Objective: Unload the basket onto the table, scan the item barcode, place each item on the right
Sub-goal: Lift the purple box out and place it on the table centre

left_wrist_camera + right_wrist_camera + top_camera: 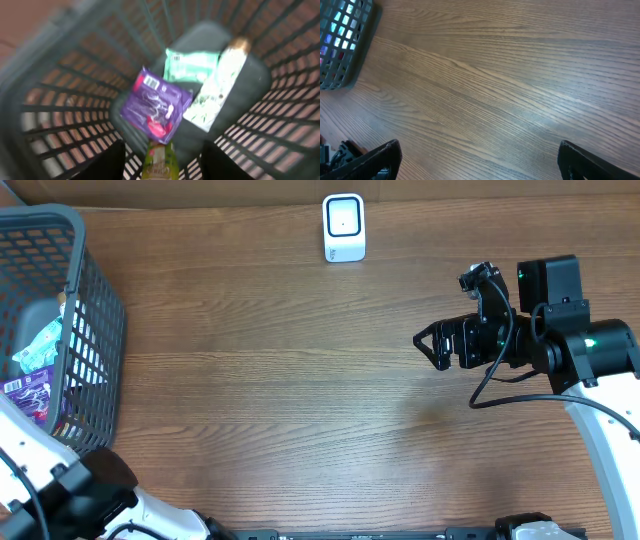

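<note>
Wood-grain table, pretty bare, with a little white scanner standing at the far edge and a grey basket off at the left end. Everything scannable is down in that basket: a purple packet lying on top, a green packet and a white bottle beside it, and a yellow bottle poking in from below.

The left gripper hangs right over the pile. Its jaws are partway apart with daylight on both sides of the yellow bottle, so I'd say it's holding nothing, though the view is blurry. The right gripper hovers over bare wood, well away from everything, jaws spread wide and empty.

If the purple packet is the pick, my guess is it's light, soft and crinkly, probably slick too. I'd pinch it across a free corner or edge rather than the puffy middle, and keep whichever face has the barcode uncovered.
</note>
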